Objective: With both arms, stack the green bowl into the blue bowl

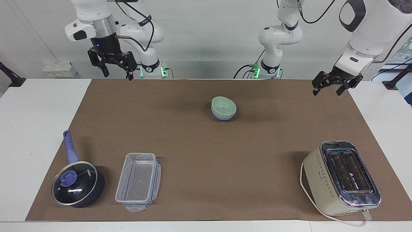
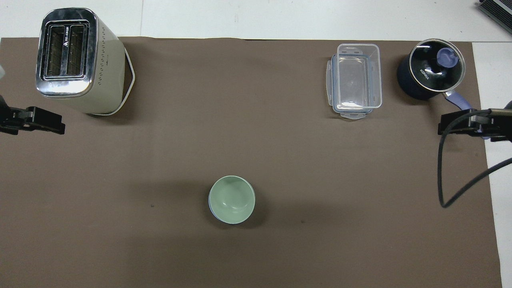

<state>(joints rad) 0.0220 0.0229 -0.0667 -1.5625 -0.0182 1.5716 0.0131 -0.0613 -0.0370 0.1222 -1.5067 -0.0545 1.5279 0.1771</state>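
Both hands hang with fingers apart and nothing in them: our right hand (image 1: 117, 68) and our left hand (image 1: 332, 86) are well away from the green bowl (image 1: 223, 105), which sits nested in the blue bowl (image 1: 224, 116) mid-desk (image 1: 206, 151).

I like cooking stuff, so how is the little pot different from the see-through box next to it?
The saucepan is round and dark blue; the plastic container is rectangular and clear. The saucepan wears a glass lid with a knob, while the plastic container lies open and empty. The saucepan has a long handle; the plastic container has none. Both sit on the brown mat, toward the right arm's end.
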